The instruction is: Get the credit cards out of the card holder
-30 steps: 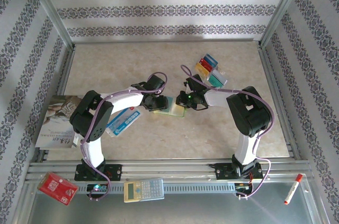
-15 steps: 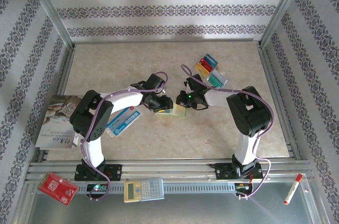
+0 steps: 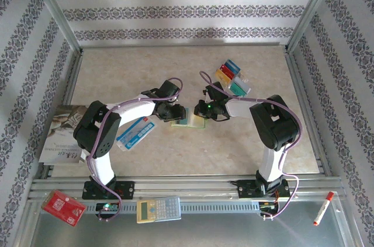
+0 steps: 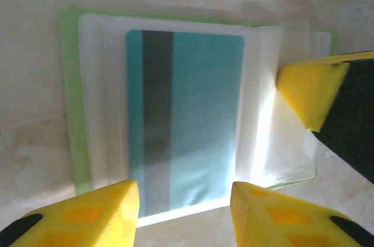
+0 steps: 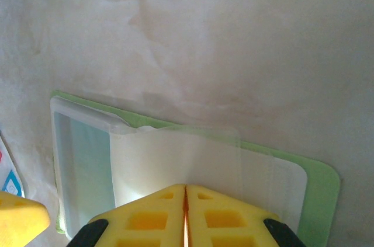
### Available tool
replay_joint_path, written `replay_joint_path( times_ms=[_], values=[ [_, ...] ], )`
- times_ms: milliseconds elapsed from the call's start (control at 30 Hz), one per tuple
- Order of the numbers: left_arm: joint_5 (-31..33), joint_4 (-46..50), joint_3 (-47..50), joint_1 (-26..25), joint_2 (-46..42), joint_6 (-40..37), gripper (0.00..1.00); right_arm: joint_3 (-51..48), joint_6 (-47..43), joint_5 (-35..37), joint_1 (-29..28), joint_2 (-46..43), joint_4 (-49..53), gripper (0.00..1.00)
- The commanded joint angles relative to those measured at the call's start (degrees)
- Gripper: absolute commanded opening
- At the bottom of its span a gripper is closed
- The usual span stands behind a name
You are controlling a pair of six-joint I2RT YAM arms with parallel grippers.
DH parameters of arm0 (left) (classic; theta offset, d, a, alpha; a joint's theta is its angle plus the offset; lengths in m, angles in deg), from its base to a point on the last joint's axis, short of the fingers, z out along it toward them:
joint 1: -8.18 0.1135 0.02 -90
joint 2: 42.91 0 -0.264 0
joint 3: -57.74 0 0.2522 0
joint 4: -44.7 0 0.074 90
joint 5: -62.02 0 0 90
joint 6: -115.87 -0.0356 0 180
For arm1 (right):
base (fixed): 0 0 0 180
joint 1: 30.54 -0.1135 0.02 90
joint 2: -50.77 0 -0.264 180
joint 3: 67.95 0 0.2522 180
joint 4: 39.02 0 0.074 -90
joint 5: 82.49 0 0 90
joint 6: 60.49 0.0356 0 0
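The lime-green card holder point(image 3: 193, 122) lies open on the table between my two grippers. In the left wrist view its green cover point(image 4: 67, 95) carries clear sleeves, and a teal credit card point(image 4: 198, 112) with a dark stripe sits inside one. My left gripper point(image 4: 186, 191) is open, its fingertips astride the near edge of that sleeve. My right gripper point(image 5: 186, 200) is shut, its tips pressing on a clear sleeve over the holder point(image 5: 318, 183). The right finger point(image 4: 310, 92) shows at the holder's right side. Several loose credit cards point(image 3: 232, 77) lie at the back right.
A blue-and-white packet point(image 3: 135, 133) lies left of the holder under the left arm. A booklet point(image 3: 61, 133) rests at the table's left edge. On the front rail are a red board point(image 3: 63, 207), a calculator point(image 3: 158, 209) and a red marker point(image 3: 322, 209).
My left gripper has shifted slightly at the holder's left end. The right arm and the holder have stayed put.
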Motion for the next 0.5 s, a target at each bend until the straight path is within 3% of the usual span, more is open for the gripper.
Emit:
replay_joint_path(
  times_ms=[0,467],
  values=[
    [1.48,2.51,-0.68,0.42,1.47,-0.43,0.47,-1.0,-0.65,0.93,0.21,2.64,3.36,0.12],
    [0.03,1.71,-1.13,0.43,3.89,0.62,0.51,-0.97,-0.7,1.01,0.31,2.6,3.51,0.12]
  ],
)
